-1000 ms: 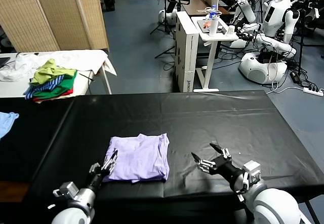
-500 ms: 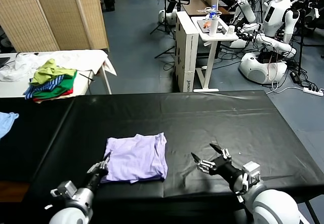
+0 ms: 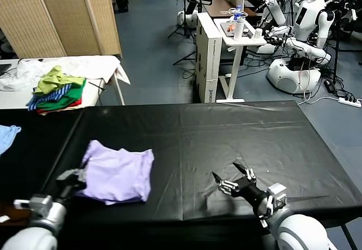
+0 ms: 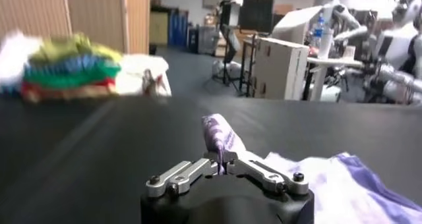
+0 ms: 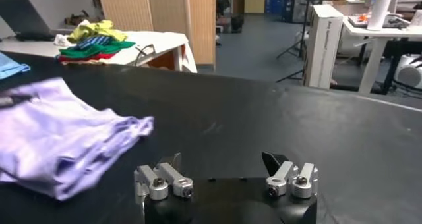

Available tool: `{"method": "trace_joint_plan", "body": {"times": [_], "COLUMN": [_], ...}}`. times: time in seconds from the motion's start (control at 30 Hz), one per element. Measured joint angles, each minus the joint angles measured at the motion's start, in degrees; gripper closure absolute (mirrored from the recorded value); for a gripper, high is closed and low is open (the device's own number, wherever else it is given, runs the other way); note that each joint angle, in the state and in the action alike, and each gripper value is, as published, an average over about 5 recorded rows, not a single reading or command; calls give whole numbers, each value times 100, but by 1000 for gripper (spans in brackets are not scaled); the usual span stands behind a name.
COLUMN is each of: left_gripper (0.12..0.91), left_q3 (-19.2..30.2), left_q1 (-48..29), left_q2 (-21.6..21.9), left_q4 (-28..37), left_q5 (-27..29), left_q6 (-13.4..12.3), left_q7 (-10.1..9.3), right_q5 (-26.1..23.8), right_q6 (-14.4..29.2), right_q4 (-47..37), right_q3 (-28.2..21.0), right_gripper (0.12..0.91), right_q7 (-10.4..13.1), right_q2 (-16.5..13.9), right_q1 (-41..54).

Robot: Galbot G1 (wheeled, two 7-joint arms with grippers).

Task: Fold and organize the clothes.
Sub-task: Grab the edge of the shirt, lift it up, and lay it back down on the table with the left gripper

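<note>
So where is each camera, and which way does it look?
Head view: up on the head, looking down at the table; both grippers show, left gripper shut on the T-shirt, right gripper open.
Left wrist view: behind the left gripper, facing the heap.
Right wrist view: behind the right gripper, facing across the table.
All share the T-shirt.

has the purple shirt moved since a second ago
Yes. The purple shirt has slid toward the robot's left across the black table, away from the table's middle and the open right tool. The left tool is shut on its edge.
</note>
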Motion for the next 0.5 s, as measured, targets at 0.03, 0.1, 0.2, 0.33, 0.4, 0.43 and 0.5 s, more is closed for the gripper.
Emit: {"method": "trace_joint_plan", "body": {"times": [0.03,0.1,0.2,0.33,0.4,0.43,0.5], "left_gripper": [863,863,863,863,863,863,863], "left_q3": [-131,-377,-594,-494,-261,-103,256], "left_q1": [55,171,322,354,322,293,208], "left_q2": [121,320,455,362,202,94,-163], "left_q4": [-36,-115,-268,-578,-744,-815,-911], "left_q5": [3,26,50,-237,-484,-622,-885], "left_q6": [22,69,165,348,432,468,512], "left_q7": [-17,-60,-174,-459,-605,-682,-796], "right_q5": [-2,-10,-37,-95,-128,-146,-195], "right_q6": [1,4,12,16,17,18,21], "right_q4": [-10,-32,-50,-27,-4,6,19], "right_q3": [-9,-30,-59,-60,-41,-25,5], "right_gripper": [118,118,118,118,118,118,118], "right_q7": [0,1,10,14,14,14,14], "right_q2": [12,36,74,114,124,129,148], "right_q1": [1,0,-20,-101,-154,-184,-249]}}
